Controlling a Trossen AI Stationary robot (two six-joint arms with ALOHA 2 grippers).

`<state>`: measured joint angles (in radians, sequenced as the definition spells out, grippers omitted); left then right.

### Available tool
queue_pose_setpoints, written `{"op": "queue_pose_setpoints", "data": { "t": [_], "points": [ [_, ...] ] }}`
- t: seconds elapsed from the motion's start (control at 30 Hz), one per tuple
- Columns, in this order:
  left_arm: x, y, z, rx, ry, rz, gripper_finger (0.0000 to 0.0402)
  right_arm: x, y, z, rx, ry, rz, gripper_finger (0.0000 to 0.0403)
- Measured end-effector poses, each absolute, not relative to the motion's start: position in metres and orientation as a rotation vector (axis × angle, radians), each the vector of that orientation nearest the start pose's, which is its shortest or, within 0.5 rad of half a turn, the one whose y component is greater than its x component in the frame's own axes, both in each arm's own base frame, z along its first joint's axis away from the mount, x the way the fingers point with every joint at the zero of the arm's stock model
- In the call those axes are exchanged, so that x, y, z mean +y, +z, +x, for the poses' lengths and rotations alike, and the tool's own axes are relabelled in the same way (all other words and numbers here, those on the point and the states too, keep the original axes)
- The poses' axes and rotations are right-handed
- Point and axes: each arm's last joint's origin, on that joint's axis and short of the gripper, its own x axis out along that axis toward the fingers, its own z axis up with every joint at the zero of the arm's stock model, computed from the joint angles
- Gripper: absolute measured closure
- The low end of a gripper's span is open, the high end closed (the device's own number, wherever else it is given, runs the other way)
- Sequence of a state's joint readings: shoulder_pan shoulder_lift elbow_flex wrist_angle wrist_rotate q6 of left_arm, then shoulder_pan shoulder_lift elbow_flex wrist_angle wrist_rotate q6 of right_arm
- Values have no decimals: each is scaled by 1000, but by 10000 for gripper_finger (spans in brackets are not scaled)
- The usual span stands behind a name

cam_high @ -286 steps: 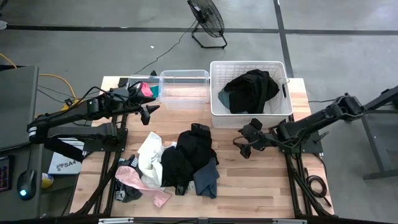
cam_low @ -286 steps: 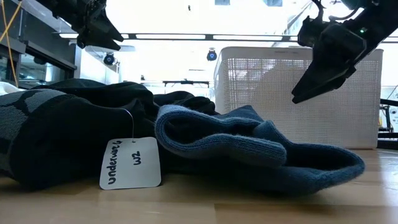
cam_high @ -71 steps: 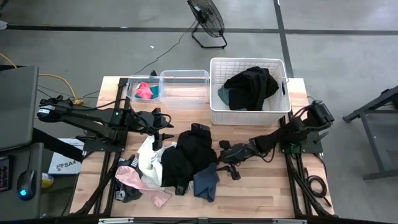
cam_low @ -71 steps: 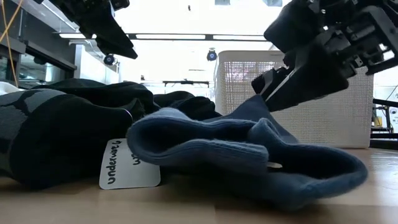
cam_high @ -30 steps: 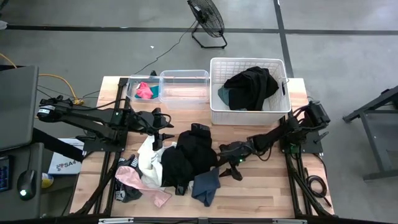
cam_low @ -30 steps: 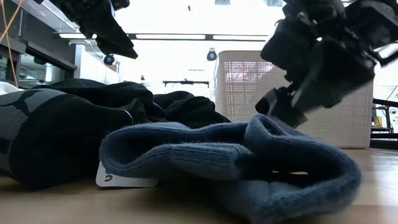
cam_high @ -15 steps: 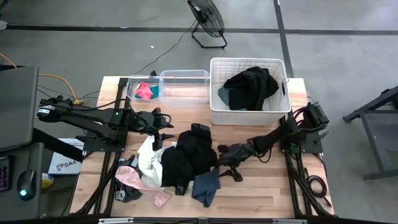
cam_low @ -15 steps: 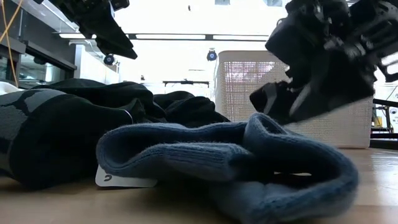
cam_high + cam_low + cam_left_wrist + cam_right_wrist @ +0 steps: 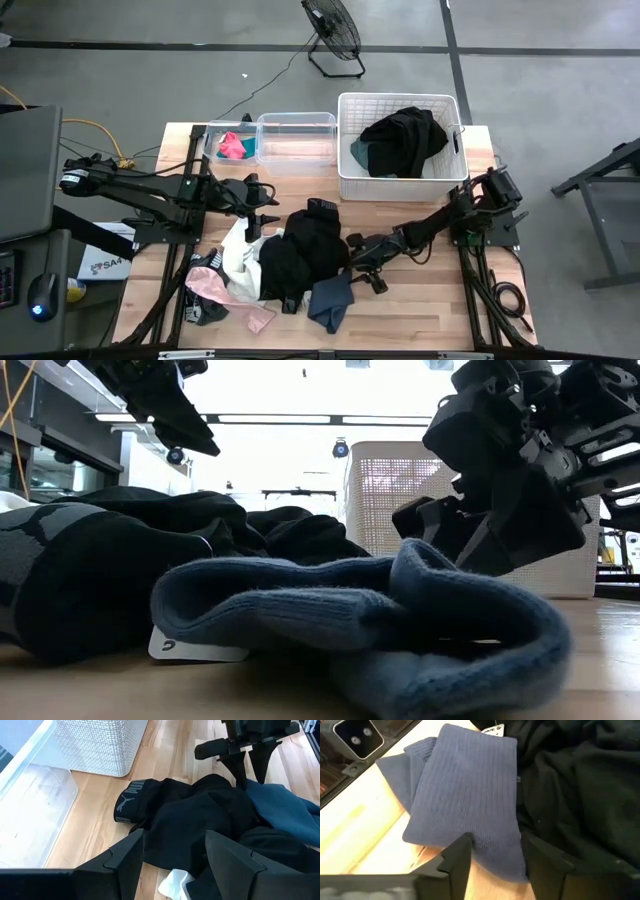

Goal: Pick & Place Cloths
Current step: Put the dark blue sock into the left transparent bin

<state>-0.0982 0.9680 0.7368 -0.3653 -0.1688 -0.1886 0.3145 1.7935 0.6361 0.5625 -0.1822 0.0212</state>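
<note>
The right hand [image 9: 362,272], fingers closing, sits at the navy cloth's [image 9: 331,300] edge, bare table [image 9: 420,310] alongside.

— How many bins do you see?

— Two clear bins [image 9: 296,138] at upper centre, and one white basket [image 9: 402,175] to their right.

— And cloths?

— One pile [image 9: 290,262] at lower centre; I can't count its pieces. One pink cloth [image 9: 231,145] in the left bin, dark ones [image 9: 405,143] in the basket.

— Arms?

— Two, mine. One fan [image 9: 333,30] at the top.
</note>
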Motion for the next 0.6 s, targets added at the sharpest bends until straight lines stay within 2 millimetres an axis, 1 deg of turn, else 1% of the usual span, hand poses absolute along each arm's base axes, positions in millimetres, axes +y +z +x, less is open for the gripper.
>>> {"op": "queue_pose_setpoints", "data": {
  "t": [0.1,0.3,0.33,0.47,0.6],
  "points": [
    [-15,269,202,582,124,-104,195,101,104,292,643,472,-18,285],
    [-15,269,202,581,125,-107,195,100,99,289,703,468,-13,380],
    [-15,269,202,581,125,-107,195,100,99,289,706,467,-8,390],
    [-15,269,202,581,125,-107,195,100,99,289,721,462,35,398],
    [-15,270,202,574,124,-108,195,99,107,288,717,461,75,399]
  ]
}}
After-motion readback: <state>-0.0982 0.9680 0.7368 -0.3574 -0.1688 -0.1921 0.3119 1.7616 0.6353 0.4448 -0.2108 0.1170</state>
